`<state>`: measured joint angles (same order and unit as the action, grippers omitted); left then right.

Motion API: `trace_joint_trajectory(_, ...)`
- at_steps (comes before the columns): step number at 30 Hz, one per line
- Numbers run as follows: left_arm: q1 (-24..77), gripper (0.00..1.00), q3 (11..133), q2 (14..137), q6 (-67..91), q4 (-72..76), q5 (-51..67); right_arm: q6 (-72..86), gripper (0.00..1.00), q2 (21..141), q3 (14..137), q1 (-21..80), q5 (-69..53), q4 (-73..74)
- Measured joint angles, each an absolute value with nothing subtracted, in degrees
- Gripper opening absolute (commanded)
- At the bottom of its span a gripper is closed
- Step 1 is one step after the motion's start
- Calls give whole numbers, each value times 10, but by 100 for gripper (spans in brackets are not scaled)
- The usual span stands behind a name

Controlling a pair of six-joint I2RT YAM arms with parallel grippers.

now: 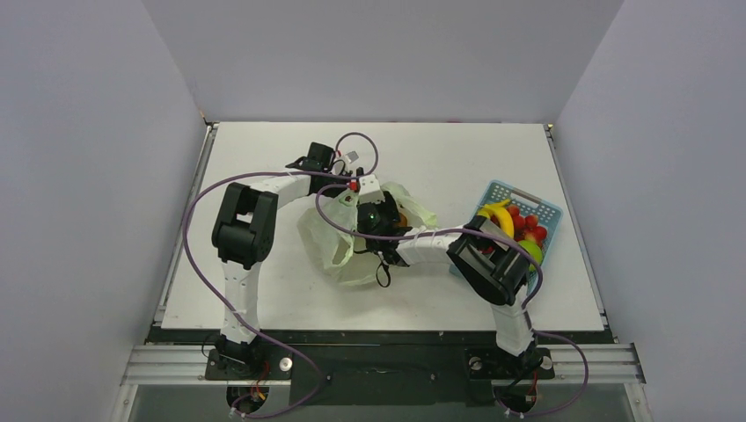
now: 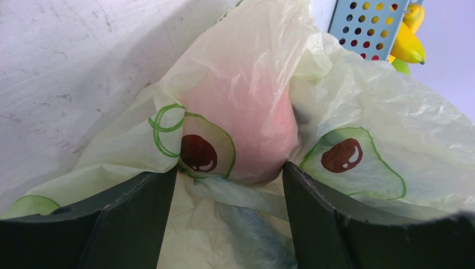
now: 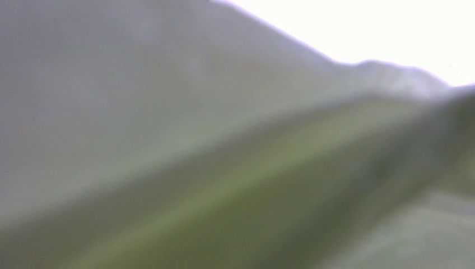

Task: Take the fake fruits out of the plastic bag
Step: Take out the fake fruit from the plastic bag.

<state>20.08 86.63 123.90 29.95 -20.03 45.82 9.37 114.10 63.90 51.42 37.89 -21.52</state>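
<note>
The bag (image 1: 339, 251) lies in the middle of the white table (image 1: 264, 158). It is thin, crinkly and pale yellow-green, and you can half see through it. It has pictures of cut avocados (image 2: 347, 159) on it, green with a brown stone. A round pink-red lump (image 2: 252, 123) shows through the thin plastic.

The left claw (image 2: 229, 174) is at the far side of the bag. Its two dark fingers (image 2: 134, 218) are part-way open, with the lump held between their tips through the bag.

The right claw (image 1: 380, 224) reaches in from the right and is down inside the bag. Its own camera shows only a green blur, so I cannot tell if it is spread or pinching.

On the right stands a blue basket (image 1: 521, 189). In it lie a yellow banana (image 1: 501, 217) and some red and green fruits (image 1: 528, 227).
</note>
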Motion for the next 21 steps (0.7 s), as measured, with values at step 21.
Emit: trace_joint_trajectory(21,201,66,866,1243,295,-229,460,138,0,1018,552,569,312,-143)
